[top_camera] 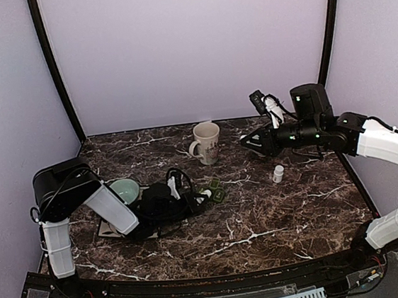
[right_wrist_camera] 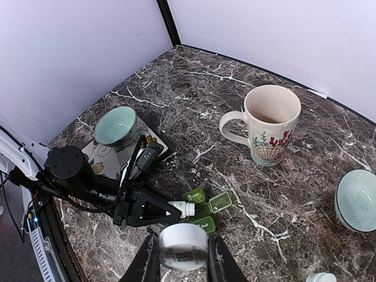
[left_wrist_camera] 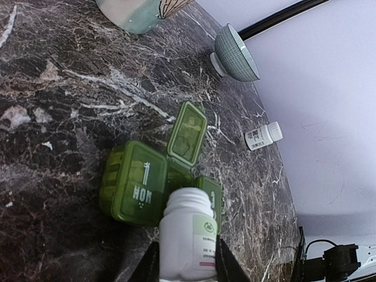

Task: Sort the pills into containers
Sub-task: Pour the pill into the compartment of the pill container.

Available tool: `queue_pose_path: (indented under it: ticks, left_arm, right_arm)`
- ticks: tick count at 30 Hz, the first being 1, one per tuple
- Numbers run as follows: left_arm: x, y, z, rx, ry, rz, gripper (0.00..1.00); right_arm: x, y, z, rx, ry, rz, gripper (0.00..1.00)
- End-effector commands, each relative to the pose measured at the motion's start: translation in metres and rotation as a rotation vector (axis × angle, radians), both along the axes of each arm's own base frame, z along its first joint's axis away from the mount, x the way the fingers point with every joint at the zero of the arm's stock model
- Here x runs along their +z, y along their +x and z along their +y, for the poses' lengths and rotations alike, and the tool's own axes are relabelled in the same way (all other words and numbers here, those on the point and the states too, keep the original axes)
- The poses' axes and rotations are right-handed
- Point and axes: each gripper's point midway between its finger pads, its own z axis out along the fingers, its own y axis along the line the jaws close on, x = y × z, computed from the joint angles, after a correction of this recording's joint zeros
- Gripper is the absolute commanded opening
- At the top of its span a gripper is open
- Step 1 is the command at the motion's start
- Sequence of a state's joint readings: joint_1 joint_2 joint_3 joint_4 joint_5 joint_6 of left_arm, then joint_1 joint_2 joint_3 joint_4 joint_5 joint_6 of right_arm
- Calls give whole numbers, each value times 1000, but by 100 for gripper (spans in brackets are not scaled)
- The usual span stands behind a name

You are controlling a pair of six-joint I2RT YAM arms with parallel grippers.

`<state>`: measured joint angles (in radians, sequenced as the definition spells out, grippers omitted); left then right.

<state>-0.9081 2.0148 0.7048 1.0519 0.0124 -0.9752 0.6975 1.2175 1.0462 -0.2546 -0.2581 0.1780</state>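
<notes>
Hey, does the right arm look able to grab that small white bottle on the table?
Probably not yet. The small white bottle sits in the open near the right gripper, with nothing between them, but that gripper is shut on a white bottle cap, so its fingers are full.

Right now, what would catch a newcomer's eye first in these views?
The left gripper holds a white bottle tipped toward the green pill box, one lid flipped open, left of the middle of the table. The right gripper, up over the table beside a tall mug, grips a white bottle cap.
</notes>
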Motion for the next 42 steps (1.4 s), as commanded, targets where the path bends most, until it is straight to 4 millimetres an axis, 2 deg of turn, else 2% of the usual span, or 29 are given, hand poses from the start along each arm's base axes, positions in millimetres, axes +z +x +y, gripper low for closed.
queue_pose_path:
  ticks: [1, 42]
  left_arm:
    - [18, 3, -5, 2, -14, -38, 0]
    - [37, 8, -11, 1, 64, -59, 0]
  right_arm:
    - [11, 3, 1, -1, 31, -22, 0]
    - [10, 4, 3, 3, 29, -15, 0]
